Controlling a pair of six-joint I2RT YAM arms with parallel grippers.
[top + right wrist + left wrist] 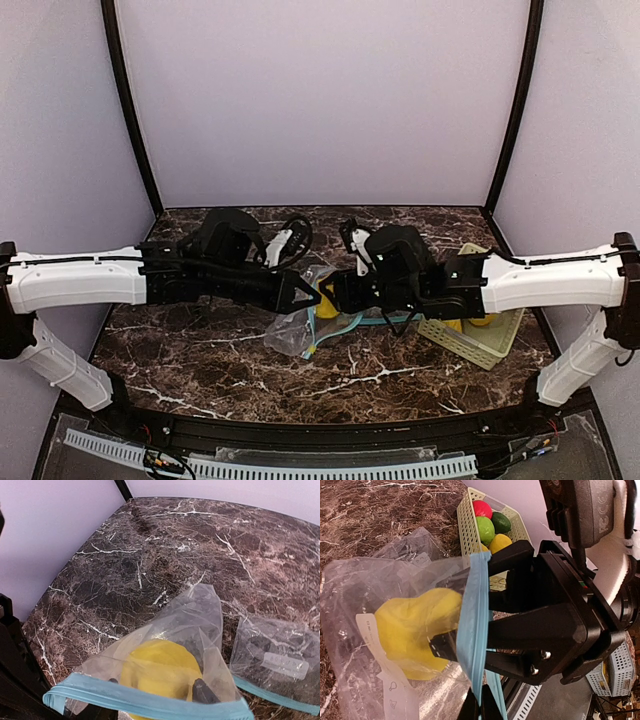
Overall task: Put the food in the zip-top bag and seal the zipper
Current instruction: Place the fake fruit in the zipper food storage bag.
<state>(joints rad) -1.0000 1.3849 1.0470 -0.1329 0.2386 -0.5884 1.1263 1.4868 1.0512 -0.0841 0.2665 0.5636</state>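
A clear zip-top bag (360, 590) with a blue zipper strip (472, 620) hangs over the marble table. My left gripper (481, 707) is shut on that strip at the mouth's edge. My right gripper (157, 687) reaches in through the mouth, jaws apart, with a yellow piece (160, 667) of food between its fingertips (201, 693). From the left wrist its upper finger looks clear of the piece. In the top view both grippers, left (303, 293) and right (338, 292), meet over the bag (310, 325). A red ball (481, 508), light green ball (485, 528), dark green piece (501, 522) and yellow piece (499, 542) lie in the basket.
The pale green slatted basket (495, 345) stands right of the bag, under the right arm. A second clear bag (275, 665) with a blue strip lies flat on the marble beside the held one. Purple walls close in the back and sides.
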